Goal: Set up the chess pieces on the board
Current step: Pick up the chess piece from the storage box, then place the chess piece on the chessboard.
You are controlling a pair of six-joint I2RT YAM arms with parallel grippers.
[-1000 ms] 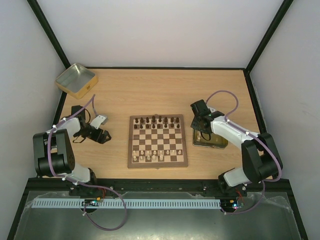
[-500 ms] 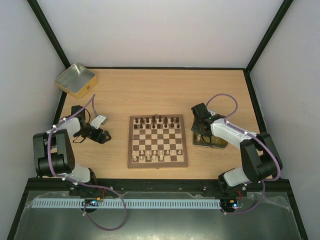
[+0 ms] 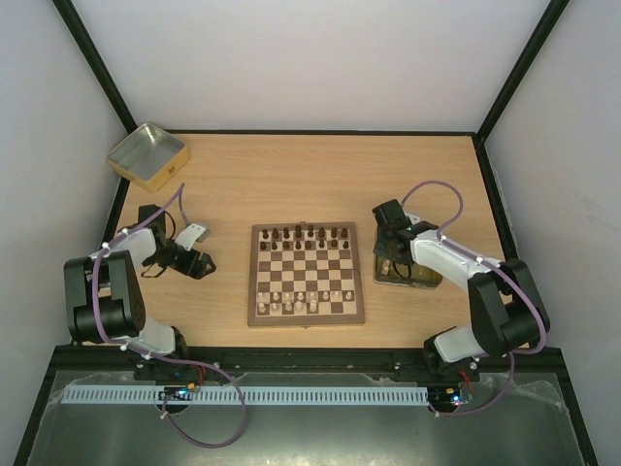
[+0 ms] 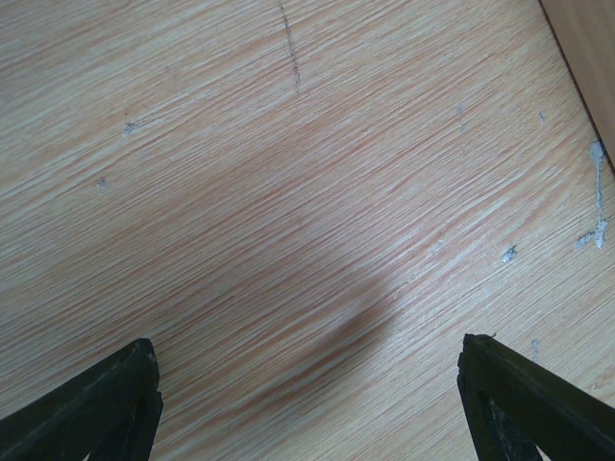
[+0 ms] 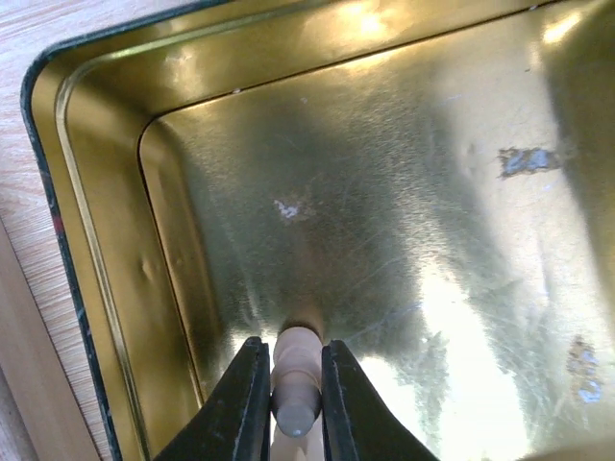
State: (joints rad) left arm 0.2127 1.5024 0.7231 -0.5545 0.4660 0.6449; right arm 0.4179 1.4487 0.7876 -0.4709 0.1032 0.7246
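The right claw, jaws drawn narrow on a single cream chess piece, reaches down into the gold tin that sits just right of the board. The piece sits pinched between the two fingers with its long axis seemingly running along them, rounded end toward the wrist camera, its base at or just above the tin's floor; the pictures do not settle which. The board lies to this claw's left, and the cream ranks partly fill its near edge while the dark chessmen line the far one. The carry would therefore seem to run leftward and slightly toward the robot, once the piece is over the tin's wall. The right arm is plainly the nearer. The left claw hangs wide apart and empty over bare table, well left of the board
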